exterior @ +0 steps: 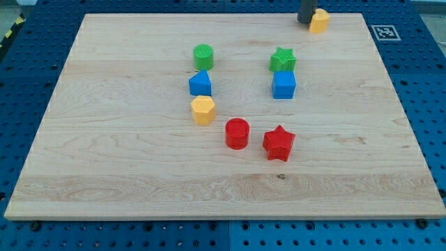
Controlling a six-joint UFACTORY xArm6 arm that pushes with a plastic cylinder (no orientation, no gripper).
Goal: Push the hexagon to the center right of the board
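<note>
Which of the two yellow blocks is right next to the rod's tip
The yellow block at the view's top edge, touching my tip on its right. The yellow hexagon sits far off, below the blue block.

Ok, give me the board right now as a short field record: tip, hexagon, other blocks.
tip: my tip at the view's top right, touching the left side of a yellow block
hexagon: yellow hexagon, left of centre, not near the tip
next to hexagon: blue block just above it, green cylinder higher up
centre: red cylinder, red star
right of centre: green star above blue cube
task state: hexagon not yet at centre right
</note>
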